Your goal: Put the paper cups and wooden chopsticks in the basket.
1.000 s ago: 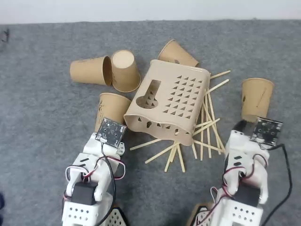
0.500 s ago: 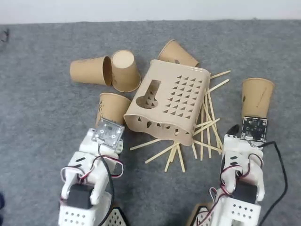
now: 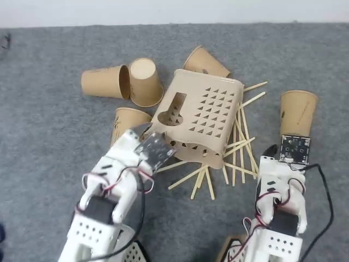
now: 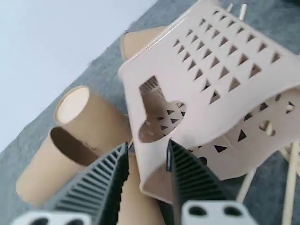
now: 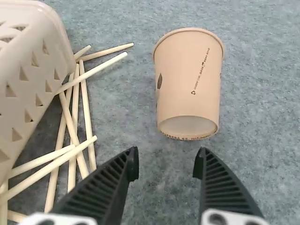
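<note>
The beige plastic basket (image 3: 199, 117) lies overturned in the middle of the grey carpet. My left gripper (image 4: 146, 157) is open at its near left corner, and the basket's rim (image 4: 150, 173) sits between the jaws. A paper cup (image 3: 126, 124) lies right beside that corner. Two more cups (image 3: 103, 82) (image 3: 144, 82) lie at the back left, and another cup (image 3: 204, 61) rests behind the basket. Wooden chopsticks (image 3: 240, 142) are scattered under and to the right of the basket. My right gripper (image 5: 165, 161) stands open just short of the right-hand cup (image 5: 188, 84), which lies on its side.
Grey carpet (image 3: 49, 147) covers the whole work area, with a pale wall along the far edge. Bare carpet stretches at the far left, the far right and between the two arm bases.
My left arm swung right and twisted, bringing its gripper onto the basket's near corner. The right arm shifted slightly left a second ago and has kept still since. The basket and cups have not moved.
</note>
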Action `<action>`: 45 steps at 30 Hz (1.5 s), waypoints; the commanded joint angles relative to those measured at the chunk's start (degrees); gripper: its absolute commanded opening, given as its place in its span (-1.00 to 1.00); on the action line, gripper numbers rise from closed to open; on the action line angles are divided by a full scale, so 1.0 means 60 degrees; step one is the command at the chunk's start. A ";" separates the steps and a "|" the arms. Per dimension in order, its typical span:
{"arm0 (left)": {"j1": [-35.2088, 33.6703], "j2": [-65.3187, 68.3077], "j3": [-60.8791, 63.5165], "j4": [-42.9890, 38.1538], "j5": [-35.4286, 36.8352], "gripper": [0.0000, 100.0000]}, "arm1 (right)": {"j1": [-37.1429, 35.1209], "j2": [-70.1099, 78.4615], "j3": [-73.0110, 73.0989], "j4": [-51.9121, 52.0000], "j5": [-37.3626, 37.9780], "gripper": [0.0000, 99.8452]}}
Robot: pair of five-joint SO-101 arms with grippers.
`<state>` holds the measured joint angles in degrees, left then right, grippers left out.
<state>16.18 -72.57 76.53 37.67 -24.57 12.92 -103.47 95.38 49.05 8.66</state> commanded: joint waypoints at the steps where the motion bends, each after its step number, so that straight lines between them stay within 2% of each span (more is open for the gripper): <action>1: 0.0249 0.2403 -0.1370 -0.0308 -0.0689 -0.75 | -0.0037 -0.0081 0.0117 -0.0066 0.0132 -0.58; 3: 0.0264 0.3575 -0.1766 -0.0381 -0.1040 -0.75 | -0.0037 -0.0081 0.0147 -0.0242 0.0132 -0.58; 6: 0.0264 0.4806 -0.1927 -0.1348 -0.1245 -0.75 | -0.0037 -0.0081 0.0147 -0.0300 0.0132 -0.58; 11: 0.0952 0.6022 -0.1956 -0.2535 -0.1231 -0.75 | -0.0037 -0.0081 0.0147 -0.0315 0.0132 -0.58; 17: 0.1758 0.5260 -0.2103 -0.1568 -0.1201 -0.75 | -0.0037 -0.0066 0.0147 -0.0315 0.0132 -0.58; 21: 0.1714 0.3868 -0.2293 -0.0733 -0.1216 -0.75 | -0.0037 -0.0066 0.0147 -0.0315 0.0132 -0.58; 24: 0.1685 0.3575 -0.2322 -0.0659 -0.1245 -0.75 | -0.0066 -0.0066 0.0147 -0.0300 0.0132 -0.58; 29: 0.1685 0.4396 -0.2381 -0.1436 -0.1245 -0.75 | -0.0051 -0.0066 0.0147 -0.0286 0.0132 -0.58; 35: 0.1538 0.6256 -0.2498 -0.3150 -0.1260 -0.74 | -0.0037 -0.0066 0.0147 -0.0286 0.0132 -0.58; 40: 0.1040 0.7853 -0.3143 -0.3810 -0.1524 -0.75 | -0.0051 -0.0066 0.0147 -0.0286 0.0132 -0.58; 45: 0.1055 0.8410 -0.3436 -0.4454 -0.1480 -0.75 | -0.0066 -0.0066 0.0147 -0.0300 0.0132 -0.58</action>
<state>22.59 -22.37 59.38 13.85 -33.10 12.92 -103.47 95.38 48.35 8.66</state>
